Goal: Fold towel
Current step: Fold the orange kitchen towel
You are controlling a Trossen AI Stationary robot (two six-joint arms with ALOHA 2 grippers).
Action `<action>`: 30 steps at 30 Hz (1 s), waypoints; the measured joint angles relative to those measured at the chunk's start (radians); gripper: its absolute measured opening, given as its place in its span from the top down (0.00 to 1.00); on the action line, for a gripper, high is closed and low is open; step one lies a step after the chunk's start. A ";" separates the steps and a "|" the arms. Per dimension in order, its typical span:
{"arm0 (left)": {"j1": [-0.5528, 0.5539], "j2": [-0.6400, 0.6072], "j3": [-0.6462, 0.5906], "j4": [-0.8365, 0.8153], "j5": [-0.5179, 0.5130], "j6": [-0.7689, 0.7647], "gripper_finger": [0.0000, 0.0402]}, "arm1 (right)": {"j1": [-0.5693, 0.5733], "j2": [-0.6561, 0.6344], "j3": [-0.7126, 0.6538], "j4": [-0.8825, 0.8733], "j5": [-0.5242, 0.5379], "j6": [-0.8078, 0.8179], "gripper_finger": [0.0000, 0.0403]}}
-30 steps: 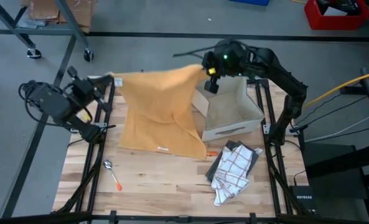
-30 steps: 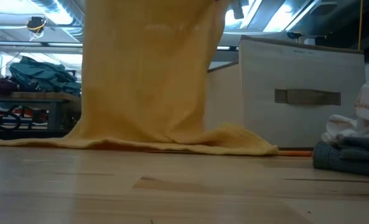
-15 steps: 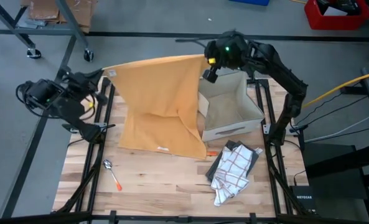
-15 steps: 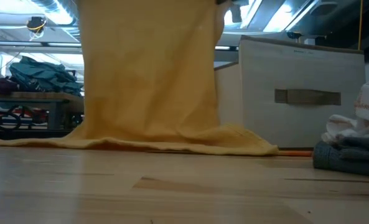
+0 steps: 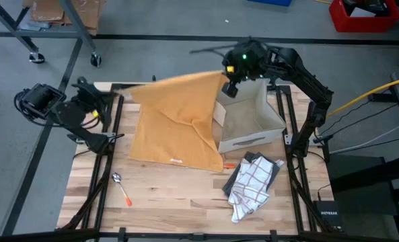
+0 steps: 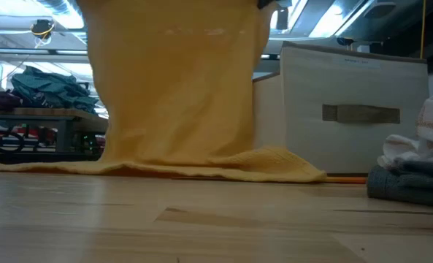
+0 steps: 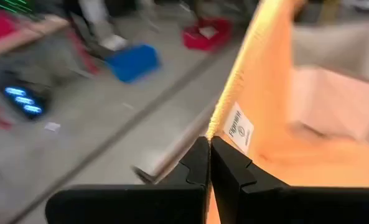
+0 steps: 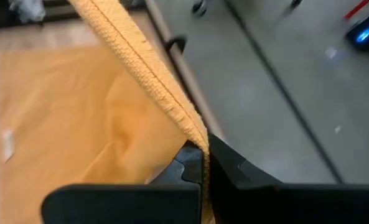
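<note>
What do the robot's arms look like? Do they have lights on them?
Both arms are black and made of chunky jointed pieces. The right arm has a small green light glowing near its wrist and thin black cables looping off it. The left arm has a bundle of black cables too. Each gripper has two flat, blocky black fingers.

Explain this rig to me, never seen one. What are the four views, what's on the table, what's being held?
It is a robot with two dark arms at a wooden table. One camera looks straight down, one sits at table height, and one rides on each wrist.

The left gripper and right gripper are each shut on a top corner of an orange towel. They hold its upper edge in the air while its lower edge lies on the table.

Also on the table: an open fabric bin, a pile of folded cloths, and a spoon with an orange handle.
</note>
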 joint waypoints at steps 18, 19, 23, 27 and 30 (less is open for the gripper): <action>-0.002 0.064 0.001 -0.057 0.841 -0.191 1.00 | 0.386 -0.002 -0.055 -0.161 -0.032 0.428 0.98; -0.002 0.070 0.001 -0.064 0.864 -0.201 1.00 | 0.411 -0.002 -0.078 -0.157 -0.034 0.451 0.98; -0.016 0.095 0.001 -0.067 0.938 -0.219 1.00 | 0.506 -0.002 -0.191 -0.116 -0.028 0.514 0.98; -0.060 0.126 0.001 -0.067 0.993 -0.243 1.00 | 0.587 -0.001 -0.318 -0.022 -0.020 0.588 0.98; -0.106 0.154 0.001 -0.067 1.010 -0.279 1.00 | 0.636 -0.001 -0.401 0.054 -0.049 0.641 0.98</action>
